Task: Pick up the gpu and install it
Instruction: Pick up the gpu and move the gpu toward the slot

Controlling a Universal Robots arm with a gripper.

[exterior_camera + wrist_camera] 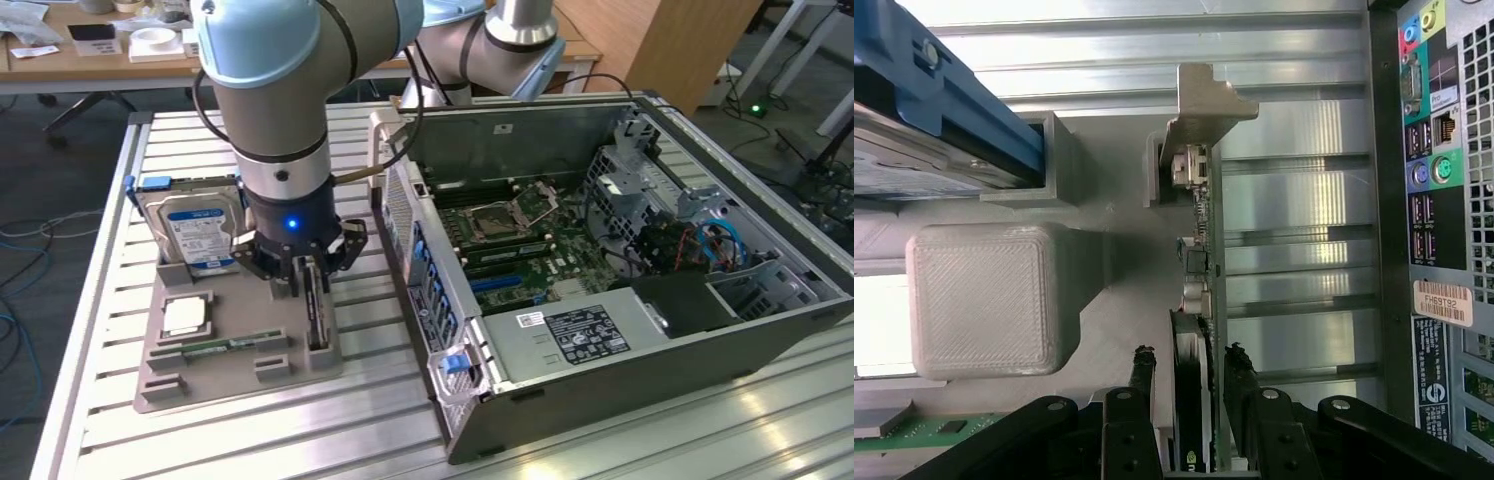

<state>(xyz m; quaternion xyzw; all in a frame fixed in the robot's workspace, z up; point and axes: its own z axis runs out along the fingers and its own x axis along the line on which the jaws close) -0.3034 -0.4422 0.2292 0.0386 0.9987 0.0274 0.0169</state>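
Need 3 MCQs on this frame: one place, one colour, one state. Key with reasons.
1. The case is: A closed; B open, board showing; C upside down.
2. The drive label is: A red; B green; C blue.
3. The gpu is: A on edge in the holder; B flat on the drive; C slotted in the board.
Key: 1 B, the board lies exposed; 2 C, the label is blue and white; 3 A, it stands in a holder slot.
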